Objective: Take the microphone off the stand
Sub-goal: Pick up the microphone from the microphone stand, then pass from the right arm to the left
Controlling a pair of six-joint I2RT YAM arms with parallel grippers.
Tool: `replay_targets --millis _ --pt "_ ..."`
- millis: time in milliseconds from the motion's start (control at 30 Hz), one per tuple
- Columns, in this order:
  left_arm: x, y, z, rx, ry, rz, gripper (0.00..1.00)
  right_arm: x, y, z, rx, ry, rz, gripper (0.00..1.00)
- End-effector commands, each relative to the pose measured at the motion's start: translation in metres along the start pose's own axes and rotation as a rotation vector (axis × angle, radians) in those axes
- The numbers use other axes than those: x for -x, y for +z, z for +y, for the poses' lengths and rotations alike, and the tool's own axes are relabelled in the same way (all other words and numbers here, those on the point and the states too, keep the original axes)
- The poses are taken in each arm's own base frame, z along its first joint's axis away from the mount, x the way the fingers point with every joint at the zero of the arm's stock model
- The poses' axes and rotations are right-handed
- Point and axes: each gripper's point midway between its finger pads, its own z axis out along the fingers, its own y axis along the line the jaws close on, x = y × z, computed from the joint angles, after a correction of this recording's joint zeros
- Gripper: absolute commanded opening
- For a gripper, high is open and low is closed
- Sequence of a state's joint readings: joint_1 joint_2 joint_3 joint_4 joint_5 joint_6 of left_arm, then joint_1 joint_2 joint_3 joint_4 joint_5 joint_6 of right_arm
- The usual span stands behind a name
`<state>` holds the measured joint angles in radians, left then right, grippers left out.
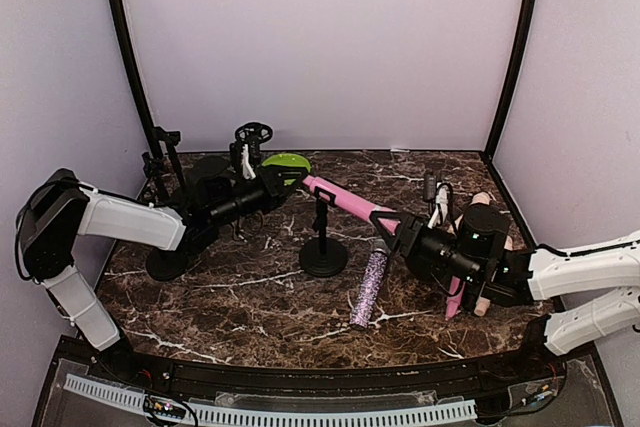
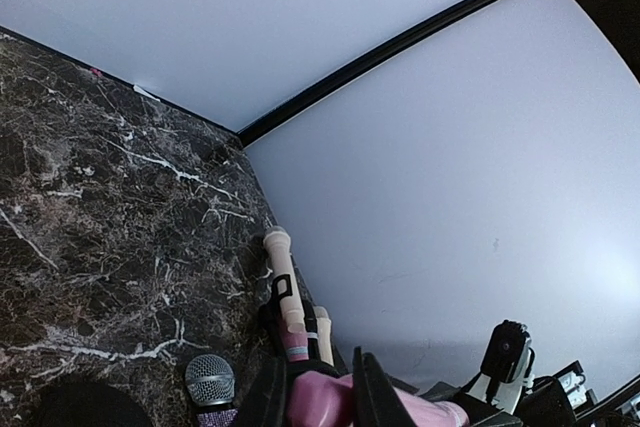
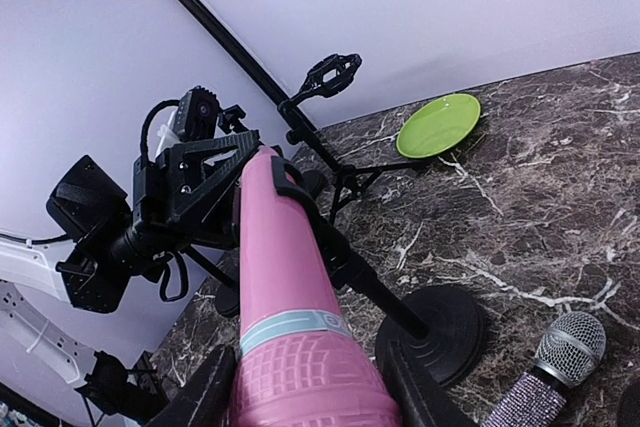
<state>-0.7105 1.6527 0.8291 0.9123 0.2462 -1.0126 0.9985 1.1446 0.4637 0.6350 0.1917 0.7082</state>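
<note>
A pink microphone (image 1: 345,202) lies tilted in the clip of a black stand (image 1: 323,255) at the table's middle. My left gripper (image 1: 290,184) is shut on the microphone's narrow tail; in the left wrist view the pink tail (image 2: 320,399) sits between the two dark fingers (image 2: 268,395). From the right, my right gripper (image 1: 385,224) reaches the wide head. In the right wrist view the head (image 3: 310,367) fills the gap and both fingers (image 3: 205,395) lie against its sides. The stand's clip (image 3: 287,187) still wraps the pink body above its round base (image 3: 440,332).
A purple glitter microphone (image 1: 368,287) lies on the marble beside the stand's base. A green plate (image 1: 287,161) sits at the back. A second, empty clip stand (image 1: 253,134) and a tripod (image 1: 160,157) stand at the back left. Cream and pink recorders (image 2: 280,267) lie at the right.
</note>
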Motion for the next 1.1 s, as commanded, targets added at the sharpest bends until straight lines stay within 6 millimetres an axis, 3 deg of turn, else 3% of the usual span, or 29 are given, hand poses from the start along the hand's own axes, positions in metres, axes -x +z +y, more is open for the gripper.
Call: replay_targets --millis 0,100,300,333,433,567,733,867,1067 --pt "-0.048 -0.007 0.025 0.098 0.075 0.186 0.08 0.064 -0.007 0.046 0.105 -0.014 -0.165 0.39" --pt "-0.044 -0.010 0.024 0.134 0.138 0.198 0.25 0.067 -0.008 0.049 0.093 -0.039 -0.147 0.38" --pt "-0.007 -0.036 0.008 0.265 0.416 0.140 0.58 0.080 -0.009 0.055 0.053 -0.088 -0.124 0.38" --pt "-0.002 -0.041 0.010 0.295 0.501 0.139 0.60 0.082 -0.009 0.056 0.046 -0.096 -0.121 0.38" --pt "0.009 -0.048 -0.018 0.236 0.749 0.152 0.65 0.083 -0.007 0.058 0.032 -0.116 -0.098 0.38" --pt "-0.016 -0.042 -0.051 0.016 0.975 0.294 0.65 0.083 -0.002 0.061 0.023 -0.128 -0.066 0.37" --pt "-0.047 -0.027 -0.085 -0.201 1.110 0.381 0.66 0.084 0.002 0.065 0.023 -0.132 -0.045 0.37" --pt "-0.074 -0.004 -0.097 -0.271 1.210 0.453 0.67 0.083 0.005 0.068 0.023 -0.140 -0.024 0.37" --pt "-0.086 0.018 -0.102 -0.298 1.274 0.472 0.71 0.080 0.007 0.069 0.028 -0.136 -0.011 0.37"
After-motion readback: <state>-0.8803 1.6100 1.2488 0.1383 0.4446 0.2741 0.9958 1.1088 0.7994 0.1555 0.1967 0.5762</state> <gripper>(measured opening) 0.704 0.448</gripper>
